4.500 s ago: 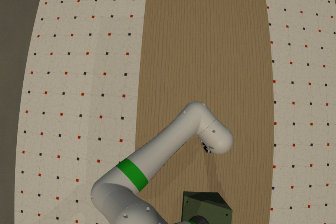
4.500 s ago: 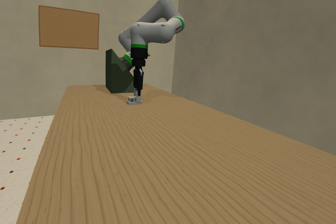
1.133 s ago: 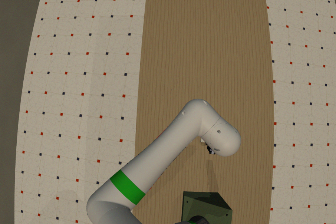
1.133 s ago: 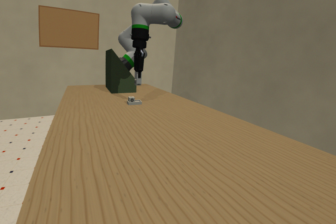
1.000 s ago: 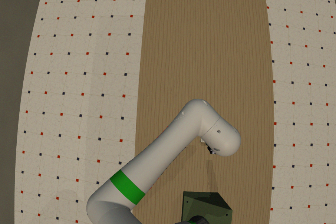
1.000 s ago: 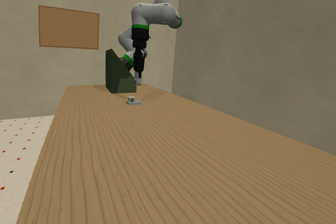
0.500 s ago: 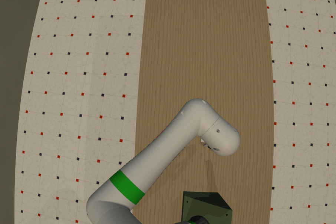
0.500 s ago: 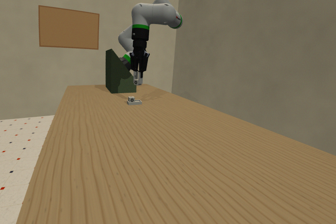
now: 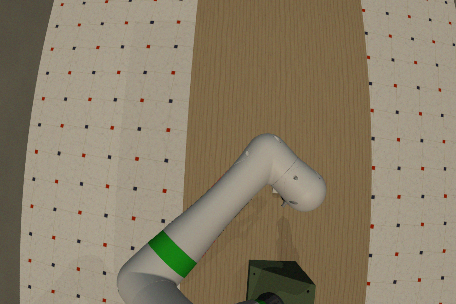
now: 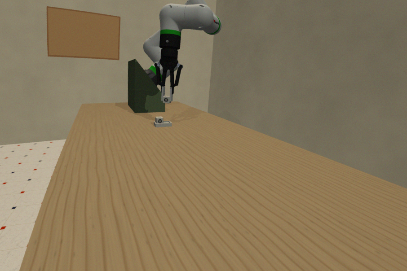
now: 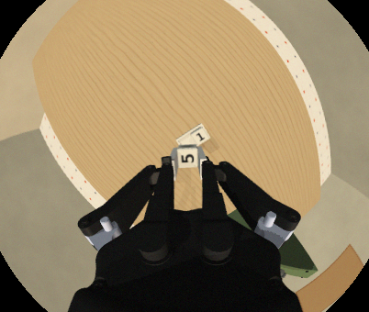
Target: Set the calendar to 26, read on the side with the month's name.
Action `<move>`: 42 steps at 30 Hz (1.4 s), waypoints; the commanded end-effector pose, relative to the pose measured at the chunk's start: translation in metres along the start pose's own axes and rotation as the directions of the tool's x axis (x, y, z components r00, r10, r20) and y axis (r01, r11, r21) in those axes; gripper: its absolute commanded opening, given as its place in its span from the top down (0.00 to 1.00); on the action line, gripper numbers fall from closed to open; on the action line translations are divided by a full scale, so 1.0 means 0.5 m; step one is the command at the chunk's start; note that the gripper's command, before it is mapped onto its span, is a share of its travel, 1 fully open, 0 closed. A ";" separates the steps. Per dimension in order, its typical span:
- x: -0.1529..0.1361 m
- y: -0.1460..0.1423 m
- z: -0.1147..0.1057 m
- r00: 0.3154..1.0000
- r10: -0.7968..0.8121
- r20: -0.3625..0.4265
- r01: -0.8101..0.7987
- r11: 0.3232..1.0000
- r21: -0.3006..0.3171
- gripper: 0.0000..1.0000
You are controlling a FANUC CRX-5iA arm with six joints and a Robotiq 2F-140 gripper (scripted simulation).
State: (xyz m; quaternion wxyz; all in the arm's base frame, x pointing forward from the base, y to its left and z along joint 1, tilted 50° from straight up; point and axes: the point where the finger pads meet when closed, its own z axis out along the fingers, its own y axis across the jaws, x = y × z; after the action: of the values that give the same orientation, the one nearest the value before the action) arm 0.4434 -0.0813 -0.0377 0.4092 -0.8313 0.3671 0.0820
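Note:
My gripper [image 10: 166,99] is shut on a white date cube [image 10: 166,99] and holds it in the air above the table. In the wrist view the held cube [image 11: 187,157] shows a 5 on its upper face between the fingertips. In the exterior view its front face shows a digit like 0. The grey tray [image 10: 162,124] lies flat on the table below, with the other cube [image 10: 159,120] standing in its left half, showing 0 to the front. In the wrist view that cube [image 11: 199,134] shows 1 on top. The tray's right half is empty. In the top view the arm hides nearly all of this.
A dark green wedge-shaped base [image 10: 143,89] stands on the table behind the tray, also in the top view [image 9: 280,281]. The long wooden table [image 10: 197,189] stretches toward the camera. A wall runs along the table's right side.

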 end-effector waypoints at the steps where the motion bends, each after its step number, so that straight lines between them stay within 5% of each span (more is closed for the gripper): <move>1: 0.000 0.000 -0.001 0.985 -0.173 -0.002 0.173 0.985 0.008 0.83; 8: 0.000 0.000 -0.001 0.949 -0.315 -0.003 0.315 0.949 0.007 0.83; 21: 0.000 0.000 -0.001 0.674 -0.739 -0.006 0.739 0.674 0.005 0.83; 24: 0.000 0.000 -0.001 0.665 -0.747 -0.006 0.747 0.665 0.005 0.83; 25: 0.000 0.000 -0.001 0.586 -0.811 -0.007 0.811 0.586 0.004 0.83; 29: 0.000 0.000 -0.001 0.502 -0.865 -0.007 0.865 0.502 0.004 0.83; 38: 0.000 0.000 -0.001 0.179 -0.984 -0.008 0.984 0.179 0.001 0.83; 41: 0.000 0.000 -0.001 0.157 -0.988 -0.008 0.988 0.157 0.001 0.83; 42: 0.000 0.000 -0.001 0.075 -0.997 -0.008 0.997 0.075 0.000 0.83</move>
State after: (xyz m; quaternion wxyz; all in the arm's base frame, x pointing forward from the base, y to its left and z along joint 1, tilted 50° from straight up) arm 0.4435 -0.0815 -0.0374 0.3683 -0.8754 -0.2439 -0.1964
